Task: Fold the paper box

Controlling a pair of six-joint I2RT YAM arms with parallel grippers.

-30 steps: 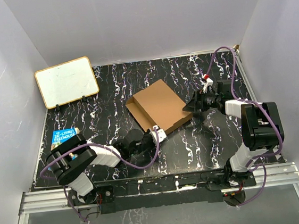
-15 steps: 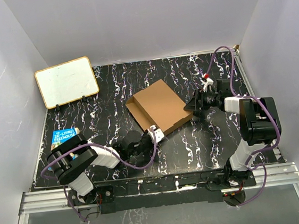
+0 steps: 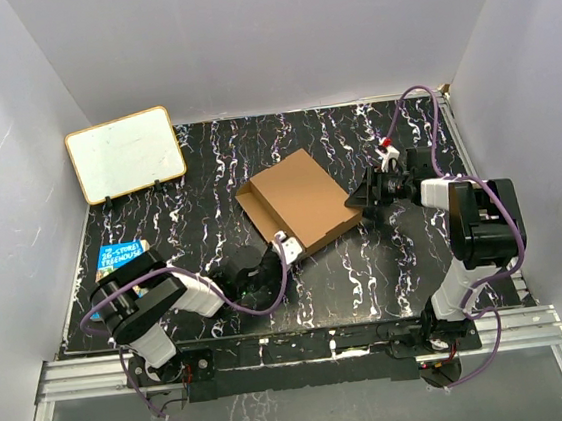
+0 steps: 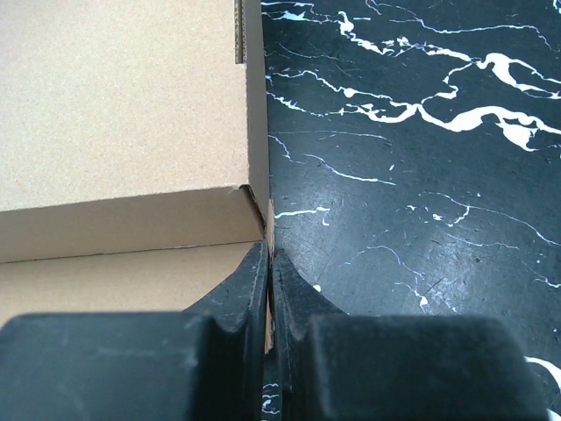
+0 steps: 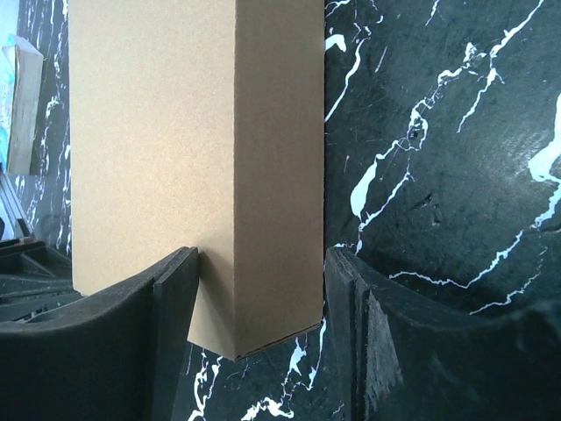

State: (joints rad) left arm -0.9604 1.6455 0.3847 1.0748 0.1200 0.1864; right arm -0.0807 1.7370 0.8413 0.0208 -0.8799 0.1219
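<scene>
Box (image 3: 298, 201): brown cardboard, shallow, partly open, lies mid-table (image 3: 368, 272) at an angle to the edges, 1 corner toward each arm.

L gripper (image 3: 284, 242): down low at box's near corner, reaches in from the left. Per wrist cam, squeezed right together, fingers (image 4: 232, 303) meeting w/ only a thin sliver of cardboard nipped between the tips. Rest of box just ahead and to the left, lid top above a front wall.

R gripper (image 3: 364, 202): at box's right corner, points left. Per wrist cam, parted just enough to straddle that corner, 1 finger (image 5: 171, 307) against the lid face, the other beside the side wall. Still part open, so doesn't grip it yet.

Elsewhere: board (image 3: 124, 154), white w/ tan frame, propped at far-left corner; book (image 3: 120, 256) flat by the left edge, next to L arm. Both well apart from box. Purple cables (image 3: 422, 115) looped along both arms.
</scene>
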